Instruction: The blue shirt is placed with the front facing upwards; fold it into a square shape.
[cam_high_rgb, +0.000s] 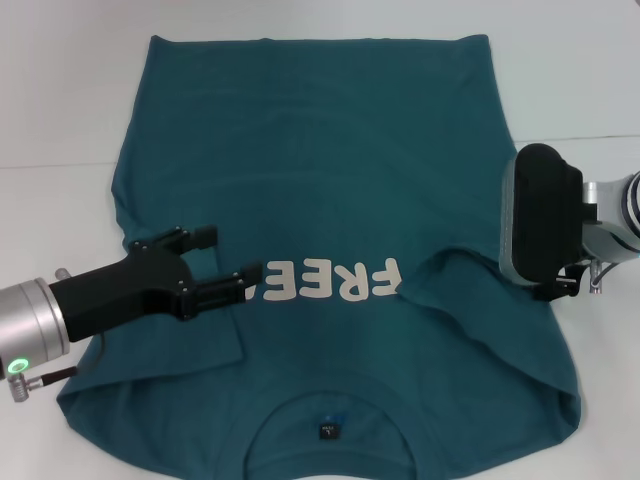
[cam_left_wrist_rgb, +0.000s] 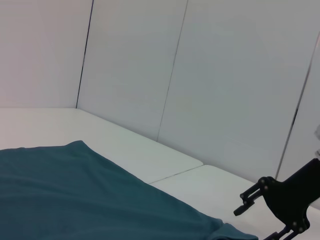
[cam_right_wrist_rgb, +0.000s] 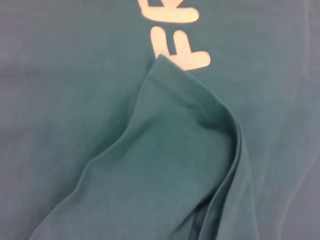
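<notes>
Sleeves folded inward on the blue shirt (cam_high_rgb: 330, 190), we judged the left gripper (cam_high_rgb: 228, 262), jaws spread, and the right gripper (cam_high_rgb: 572, 283), jaws unreadable, should pinch hems evenly.

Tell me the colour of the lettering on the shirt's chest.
White, on the dark teal blue shirt; the lettering shows best in the head view.

Blue shirt (cam_high_rgb: 330, 180): collar edge cut off at the head view's bottom. Left hand (cam_high_rgb: 228, 262) covers the lettering's end. Right hand (cam_high_rgb: 572, 284): fingers mostly hidden behind its housing; grip unreadable.
</notes>
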